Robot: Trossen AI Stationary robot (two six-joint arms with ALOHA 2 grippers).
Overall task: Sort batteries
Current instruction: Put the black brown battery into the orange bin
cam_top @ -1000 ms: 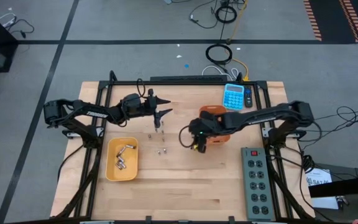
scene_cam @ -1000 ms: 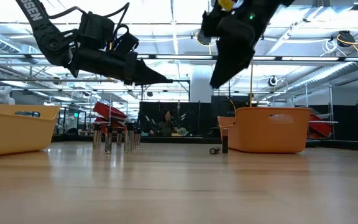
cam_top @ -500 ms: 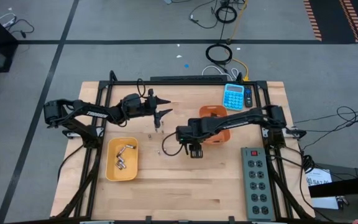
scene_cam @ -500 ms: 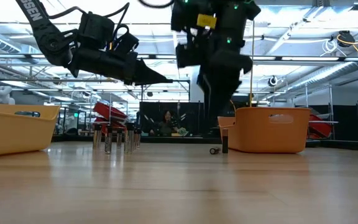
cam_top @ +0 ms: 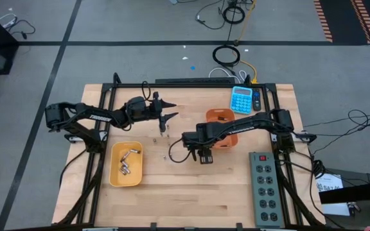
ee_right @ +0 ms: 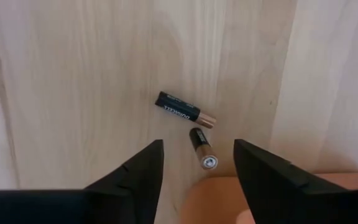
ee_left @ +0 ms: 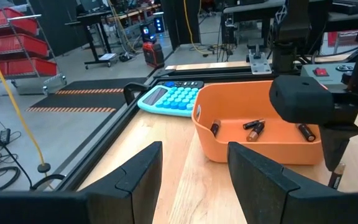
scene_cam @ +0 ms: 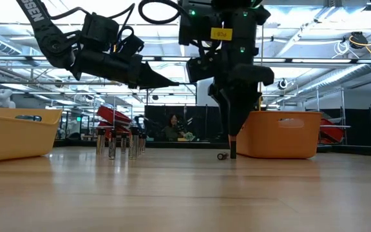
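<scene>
Two small dark batteries lie on the wood beside the orange bin (scene_cam: pixel 282 134): one flat (ee_right: pixel 185 109), one standing on end (ee_right: pixel 202 147). My right gripper (ee_right: pixel 197 180) is open, points down and hangs just above them (scene_cam: pixel 233 129), touching nothing. The orange bin (ee_left: pixel 260 140) holds several dark batteries. The yellow bin (cam_top: pixel 126 165) holds silvery ones. More silvery batteries (scene_cam: pixel 118 144) stand upright on the table. My left gripper (cam_top: pixel 171 110) is open and empty, held above the table's far left part.
A blue calculator (cam_top: pixel 241 99) lies at the far edge behind the orange bin. A grey power strip (cam_top: pixel 266 187) lies at the near right. Loose silvery batteries (cam_top: pixel 166 156) lie between the two bins. The middle of the near half of the table is bare wood.
My right gripper has come down beside the orange bin toward the two dark batteries and has turned from a slant to point straight down. My left arm has kept still.
</scene>
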